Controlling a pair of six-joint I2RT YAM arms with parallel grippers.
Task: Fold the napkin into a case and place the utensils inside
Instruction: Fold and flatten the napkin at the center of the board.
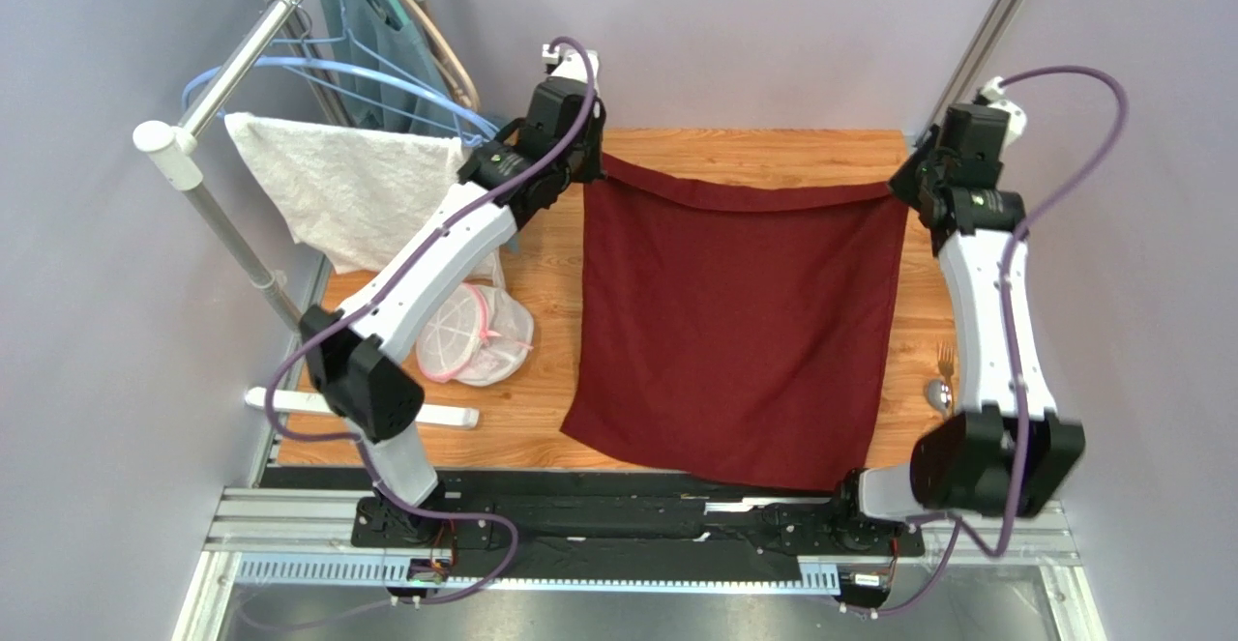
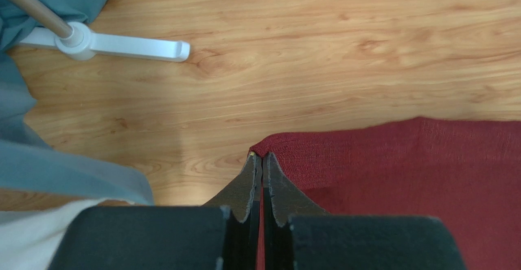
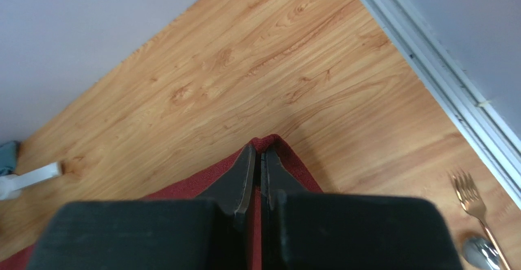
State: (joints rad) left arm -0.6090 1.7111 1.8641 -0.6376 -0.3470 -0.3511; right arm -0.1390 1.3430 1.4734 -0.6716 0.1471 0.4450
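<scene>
My left gripper (image 2: pixel 262 159) and right gripper (image 3: pixel 258 153) are each pinched tight on a far corner of the napkin (image 1: pixel 734 329), its far edge slung crosswise between them and its body lying toward me, so I judge the fold comes nearward; fork (image 3: pixel 468 192) and spoon (image 3: pixel 480 253) lie off to my right.

I'm running this from a robotics lab cell, not a home. The left arm (image 1: pixel 436 257) and right arm (image 1: pixel 988 293) are bolted to an aluminium rail (image 1: pixel 611 543) at the edge of a wood-grain table (image 1: pixel 756 148), boxed in by bare grey panels (image 1: pixel 87 351) and metal uprights (image 1: pixel 1003 10). Among the homely things are a maroon napkin (image 1: pixel 734 322) and a clothes rack (image 1: pixel 240 61) with hangers (image 1: pixel 371 79).
</scene>
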